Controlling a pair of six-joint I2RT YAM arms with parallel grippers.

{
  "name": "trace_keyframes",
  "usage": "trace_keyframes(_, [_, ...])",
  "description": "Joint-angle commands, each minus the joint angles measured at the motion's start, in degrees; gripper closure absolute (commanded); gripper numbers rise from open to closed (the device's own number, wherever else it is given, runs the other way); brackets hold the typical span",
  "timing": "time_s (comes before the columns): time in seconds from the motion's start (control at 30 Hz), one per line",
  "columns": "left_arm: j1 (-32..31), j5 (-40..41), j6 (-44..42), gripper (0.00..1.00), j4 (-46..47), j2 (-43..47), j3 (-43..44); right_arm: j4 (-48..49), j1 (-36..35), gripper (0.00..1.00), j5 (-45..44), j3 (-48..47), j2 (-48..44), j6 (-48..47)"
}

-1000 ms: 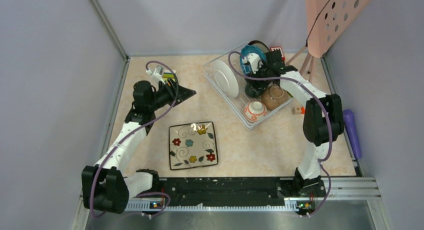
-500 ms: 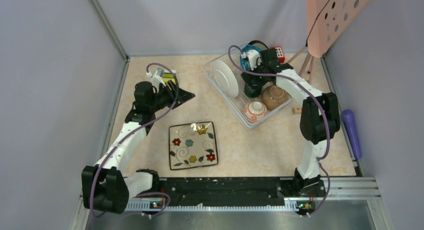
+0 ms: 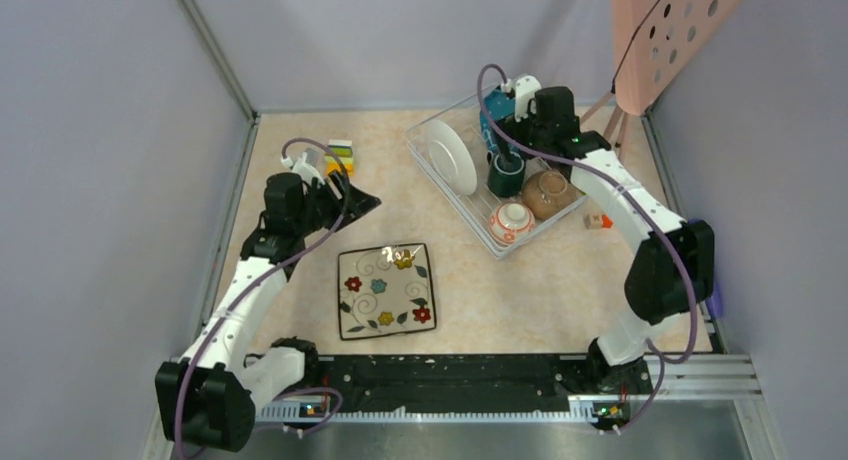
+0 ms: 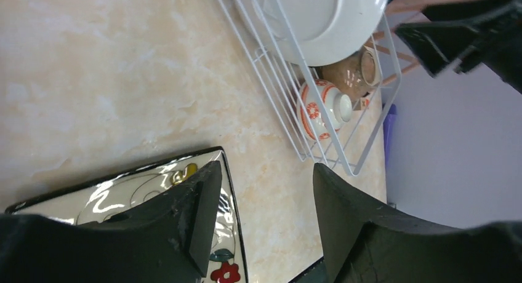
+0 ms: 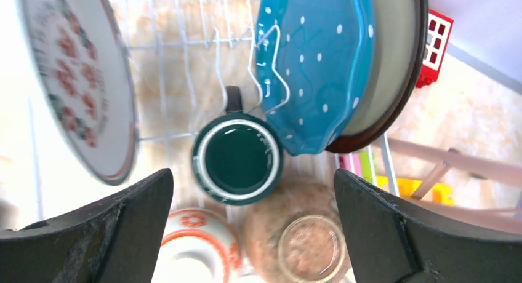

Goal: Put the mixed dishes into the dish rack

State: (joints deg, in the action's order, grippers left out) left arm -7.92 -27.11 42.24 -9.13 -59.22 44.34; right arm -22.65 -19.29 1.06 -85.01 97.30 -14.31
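Observation:
The white wire dish rack (image 3: 437, 190) stands at the back right. In it are the white red-marked plate (image 3: 452, 157), the blue dotted plate (image 5: 314, 61) with the red-rimmed cream plate (image 5: 394, 55) behind it, the upside-down teal mug (image 3: 505, 175), the brown bowl (image 3: 548, 194) and the orange bowl (image 3: 511, 221). My right gripper (image 5: 252, 184) is open and empty above the mug (image 5: 237, 157). The square floral plate (image 3: 386, 290) lies flat on the table. My left gripper (image 4: 261, 197) is open and empty above the floral plate's far corner (image 4: 111, 194).
A small stack of coloured blocks (image 3: 340, 157) sits at the back left. A red toy cube (image 5: 434, 46) lies behind the rack. A pink perforated board (image 3: 670, 30) leans at the back right. A small block (image 3: 600, 221) and a purple object (image 4: 389, 126) lie right of the rack.
My right gripper has lifted up and back off the teal mug, which now stands uncovered in the rack. My left gripper has moved a little nearer, uncovering the coloured blocks.

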Motion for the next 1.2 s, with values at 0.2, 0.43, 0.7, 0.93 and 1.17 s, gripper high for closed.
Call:
trace_keyframes(0.2, [-0.16, 22.09, -1.33, 0.13, -22.76, 8.60, -3.97, -0.51, -14.90, 0.04, -10.31, 10.83, -15.85, 32.95])
trace_keyframes(0.43, [-0.16, 20.15, 1.58, 0.17, -21.98, 17.36, -12.91, 9.01, -25.59, 0.01, 6.67, 28.47, -26.83, 44.44])
trace_keyframes(0.7, [-0.16, 23.69, 7.49, 0.21, -24.19, 26.44, -19.80, 19.36, -35.96, 0.01, 3.38, 39.04, -26.39, 59.24])
trace_keyframes(0.93, [-0.16, 26.52, 10.77, 0.27, -26.98, 22.67, -21.21, 29.00, -41.45, 0.01, -6.07, 43.13, -21.12, 66.58])
trace_keyframes(1.17, [-0.17, 24.46, 10.80, 0.27, -23.40, 23.33, -25.57, 34.37, -41.80, 0.06, -8.18, 45.93, -15.24, 70.52])
